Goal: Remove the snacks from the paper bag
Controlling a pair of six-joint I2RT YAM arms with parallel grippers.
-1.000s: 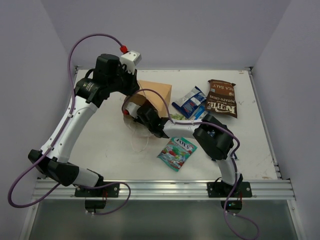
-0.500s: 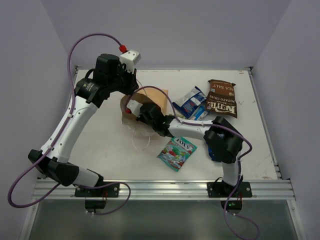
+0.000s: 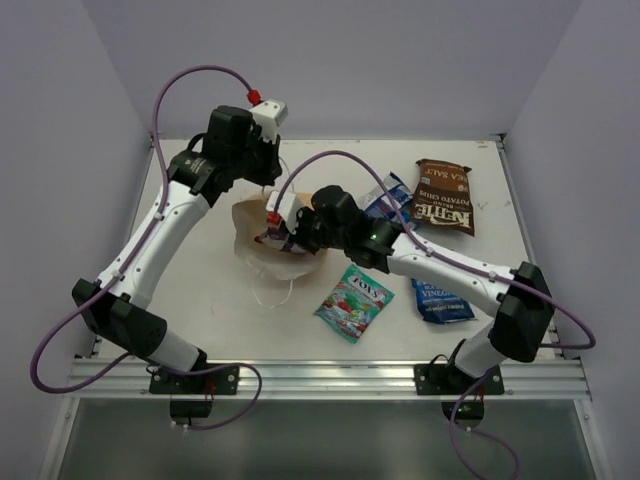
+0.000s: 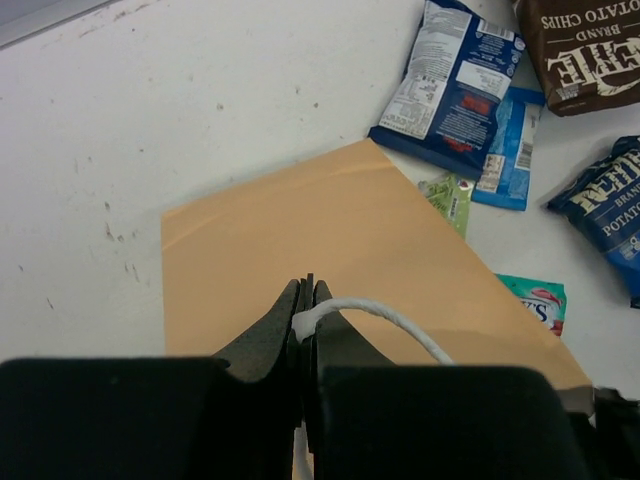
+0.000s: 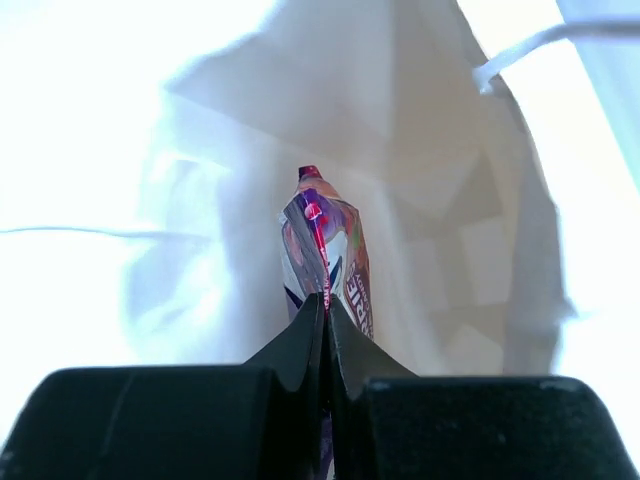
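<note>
The tan paper bag [image 3: 248, 228] lies tipped on the table with its white inside [image 5: 400, 130] showing. My left gripper [image 3: 266, 188] is above it, shut on its white string handle [image 4: 308, 300]. My right gripper [image 3: 288, 237] is at the bag's mouth, shut on a purple candy bag [image 5: 325, 250] held on edge inside the white lining. On the table outside the bag lie a brown chip bag [image 3: 442, 196], blue-white packets [image 3: 385, 200], a dark-blue chip bag [image 3: 440, 302] and a teal candy bag [image 3: 353, 303]. A tiny green wrapper [image 4: 448, 195] lies at the bag's edge.
The white table [image 3: 200, 300] has a metal rail along its near edge [image 3: 320, 378]. Purple walls close in the back and both sides. The right arm stretches across the middle of the table above the teal bag. A loose string handle [image 3: 272, 290] trails in front of the bag.
The right arm has swung out and stretched, uncovering the dark-blue chip bag. The paper bag has tipped and shifted left, its white inside now showing. The left gripper has moved slightly right with the handle.
</note>
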